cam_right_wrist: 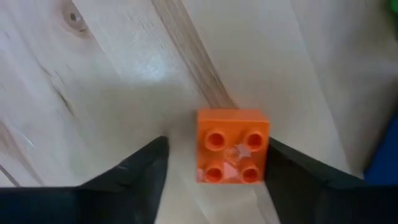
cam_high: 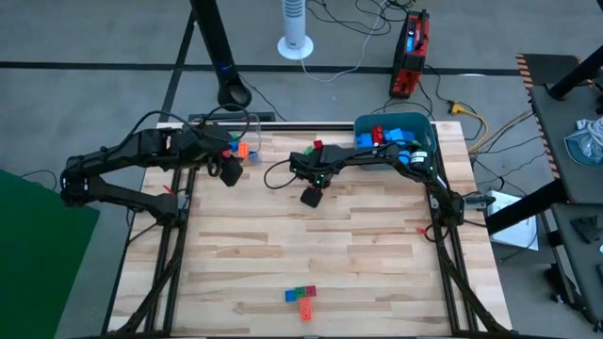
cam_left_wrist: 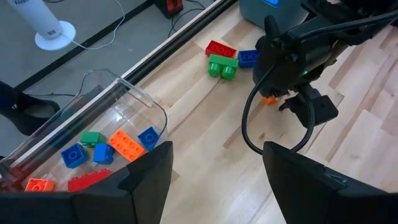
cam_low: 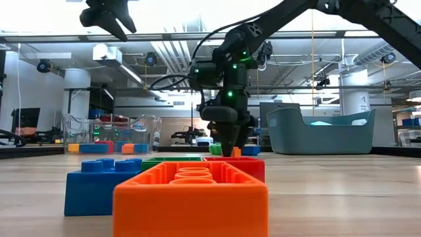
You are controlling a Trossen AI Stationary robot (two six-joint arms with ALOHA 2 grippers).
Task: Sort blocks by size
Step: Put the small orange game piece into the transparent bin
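A small orange block [cam_right_wrist: 233,146] lies studs up on the table, with my right gripper [cam_right_wrist: 216,143] open over it and one finger on each side. In the high view this gripper [cam_high: 313,196] is at the table's far middle. My left gripper [cam_high: 229,172] hangs open and high beside the clear box [cam_left_wrist: 134,99], which holds several blocks [cam_left_wrist: 127,144]. Red, green and blue blocks [cam_left_wrist: 221,59] lie by the far edge. More blocks [cam_high: 301,299] sit at the near edge. My right gripper comes at the orange block from above, fingers pointing down. One finger [cam_right_wrist: 292,168] shows right at the block's side [cam_right_wrist: 266,149], the other stands off with a gap. Whether either finger touches the block I cannot tell. The block rests flat on the table.
The teal tub [cam_high: 419,127] with blocks in it stands at the far right corner. Bare wood lies across the table's middle between the far things and the near blocks [cam_low: 191,197].
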